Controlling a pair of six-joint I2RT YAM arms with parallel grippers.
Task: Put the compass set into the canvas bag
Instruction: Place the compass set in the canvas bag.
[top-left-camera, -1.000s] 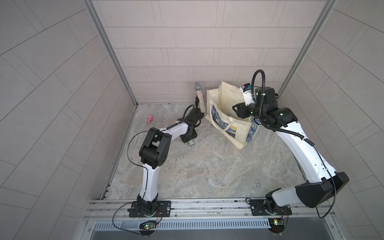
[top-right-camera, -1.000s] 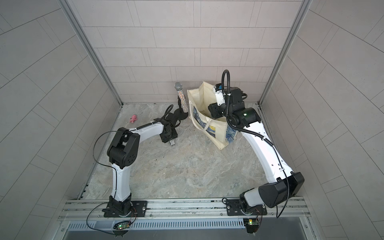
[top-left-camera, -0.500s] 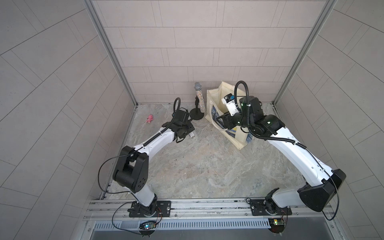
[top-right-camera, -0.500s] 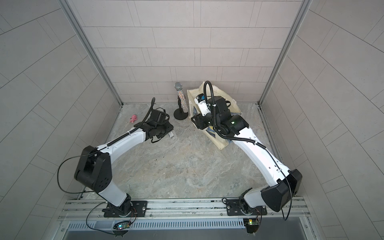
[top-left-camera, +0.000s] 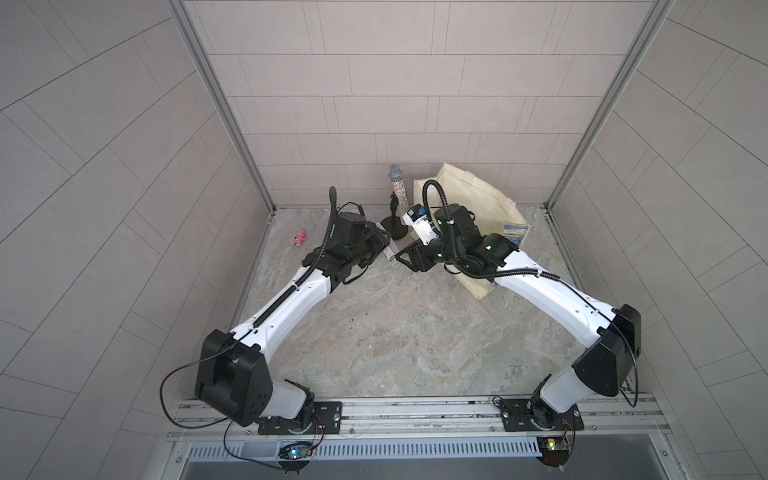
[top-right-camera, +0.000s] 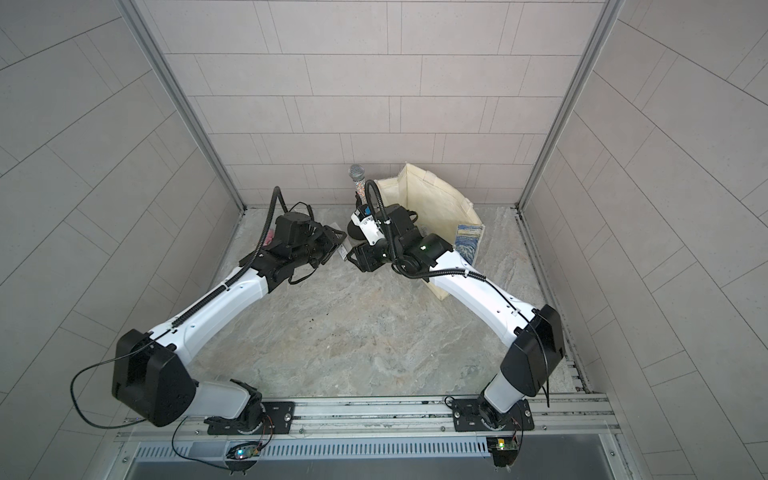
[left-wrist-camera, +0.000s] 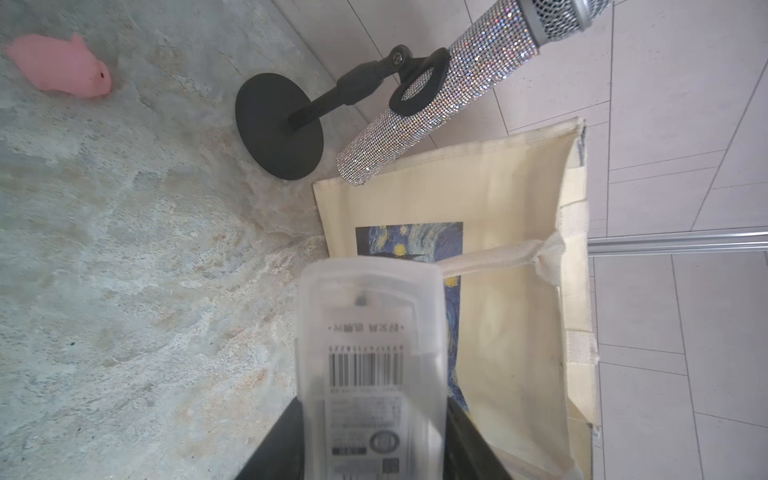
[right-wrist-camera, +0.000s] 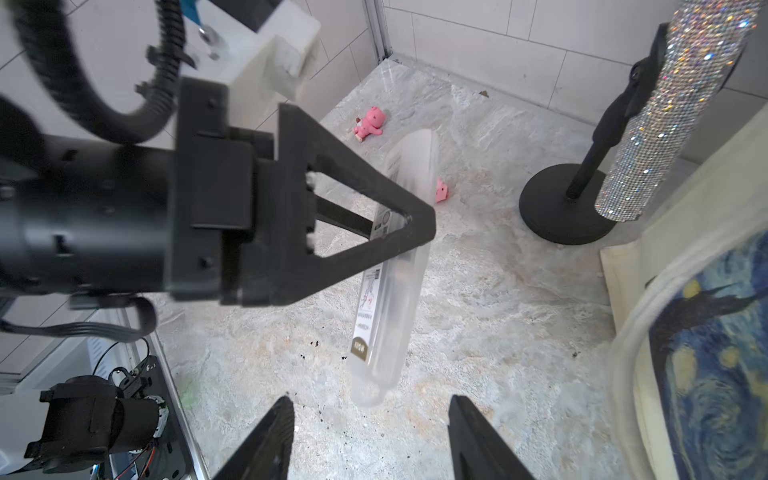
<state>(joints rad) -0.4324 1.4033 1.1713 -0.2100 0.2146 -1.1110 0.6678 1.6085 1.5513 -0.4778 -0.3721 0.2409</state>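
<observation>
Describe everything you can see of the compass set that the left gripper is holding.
The compass set is a long, flat case of frosted, see-through plastic with rounded ends. A white label with a barcode and small print covers one face; the contents show only as dim shapes. The left gripper clamps it near mid-length in its jaws, tilted, clear of the stone floor. One end reaches toward the open right gripper, untouched, outside the canvas bag.

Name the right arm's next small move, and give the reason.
Probably ease the right gripper forward until its open jaws straddle the free end of the compass set case, then close. The left gripper is shut on its middle, and the canvas bag stands beside the right arm.
</observation>
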